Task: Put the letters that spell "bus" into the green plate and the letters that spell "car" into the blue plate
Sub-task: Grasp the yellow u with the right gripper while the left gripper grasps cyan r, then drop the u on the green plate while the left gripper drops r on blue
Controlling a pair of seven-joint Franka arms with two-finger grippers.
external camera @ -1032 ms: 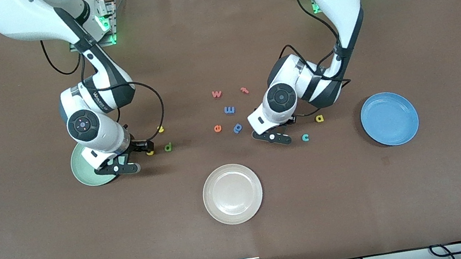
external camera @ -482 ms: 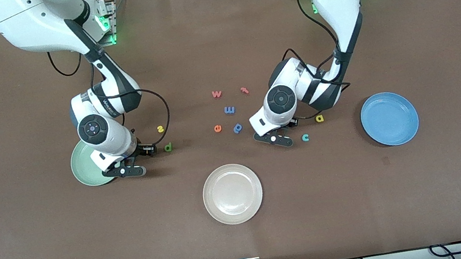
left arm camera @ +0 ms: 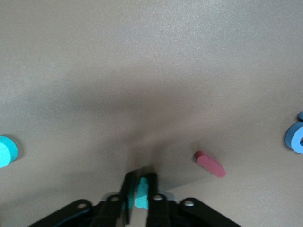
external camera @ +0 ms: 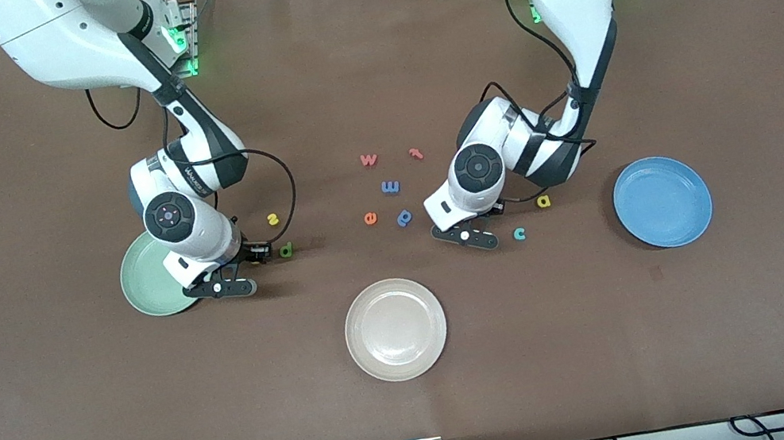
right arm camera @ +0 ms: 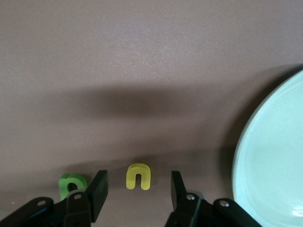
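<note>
Only the left wrist view showed the left gripper clamping the teal r; right gripper open astride the yellow u.

A cream-white plate is seen on the brown worktop, nearest the front camera. Farther back, five loose letters are clustered: an orange w, a red t, a blue m, an orange e, a blue p.

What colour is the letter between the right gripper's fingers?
Yellow: the u, clearest in the right wrist view.
</note>
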